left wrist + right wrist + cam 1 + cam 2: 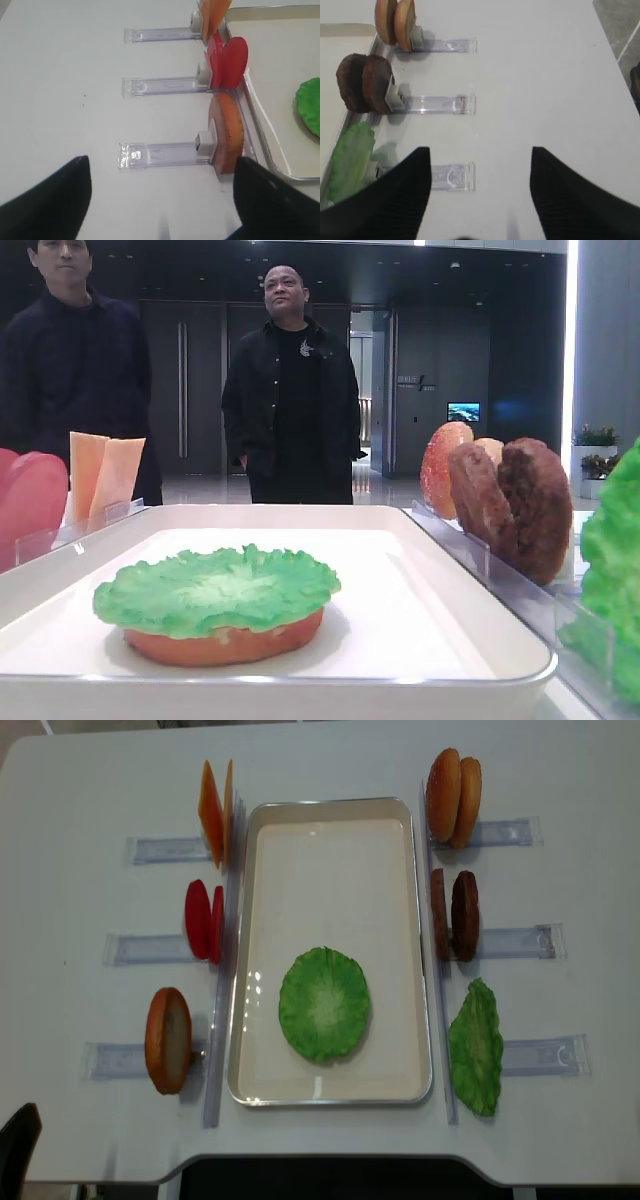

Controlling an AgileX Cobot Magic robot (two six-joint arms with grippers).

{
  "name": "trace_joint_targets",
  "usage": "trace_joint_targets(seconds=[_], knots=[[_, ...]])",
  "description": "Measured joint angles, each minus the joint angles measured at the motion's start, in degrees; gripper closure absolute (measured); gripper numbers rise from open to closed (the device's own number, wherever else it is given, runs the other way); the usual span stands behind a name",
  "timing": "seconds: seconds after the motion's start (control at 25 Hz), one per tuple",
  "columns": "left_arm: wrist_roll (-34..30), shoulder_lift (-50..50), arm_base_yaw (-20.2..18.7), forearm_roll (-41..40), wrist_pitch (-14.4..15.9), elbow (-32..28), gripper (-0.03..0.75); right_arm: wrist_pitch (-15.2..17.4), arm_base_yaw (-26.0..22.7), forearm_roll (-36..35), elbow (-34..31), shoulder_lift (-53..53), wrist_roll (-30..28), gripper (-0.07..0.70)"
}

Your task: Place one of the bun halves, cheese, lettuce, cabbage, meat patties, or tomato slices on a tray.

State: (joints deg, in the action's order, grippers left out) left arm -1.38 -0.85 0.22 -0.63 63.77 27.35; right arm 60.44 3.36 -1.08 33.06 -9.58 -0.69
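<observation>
From the low front view, a lettuce (217, 589) leaf lies on a bun half (225, 638) inside the tray (440, 640).

The right wrist view shows the right gripper (480, 165) with jaws spread and empty, near the meat patties (364, 82), which stand on edge, look stiff, and are probably best pinched across the faces.

The left wrist view shows the left gripper (162, 175) likewise open, near tomato slices (228, 62).

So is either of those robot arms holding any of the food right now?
No. The right end effector and the left end effector both hang open over bare table, with nothing between their fingers.
</observation>
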Motion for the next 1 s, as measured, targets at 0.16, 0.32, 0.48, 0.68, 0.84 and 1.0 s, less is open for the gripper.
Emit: trace_joint_targets(seconds=[0.16,0.32,0.48,0.68,0.84,1.0], knots=[[0.0,0.0,0.0,0.0,0.0,0.0,0.024,-0.9,0.0,0.0,-1.8,4.1,-0.1,0.216],[0.0,0.0,0.0,0.0,0.0,0.0,0.024,-1.5,-1.6,0.0,-2.1,8.1,-1.3,0.216],[0.0,0.0,0.0,0.0,0.0,0.0,0.024,-1.6,-3.4,-0.1,-2.6,9.8,-2.2,0.216],[0.0,0.0,0.0,0.0,0.0,0.0,0.024,-1.7,-3.4,-0.2,-2.7,10.0,-2.5,0.216],[0.0,0.0,0.0,0.0,0.0,0.0,0.024,-1.8,-3.4,-0.2,-2.7,10.0,-2.6,0.216],[0.0,0.0,0.0,0.0,0.0,0.0,0.024,-1.5,-3.4,-0.2,-2.7,10.0,-2.6,0.216]])
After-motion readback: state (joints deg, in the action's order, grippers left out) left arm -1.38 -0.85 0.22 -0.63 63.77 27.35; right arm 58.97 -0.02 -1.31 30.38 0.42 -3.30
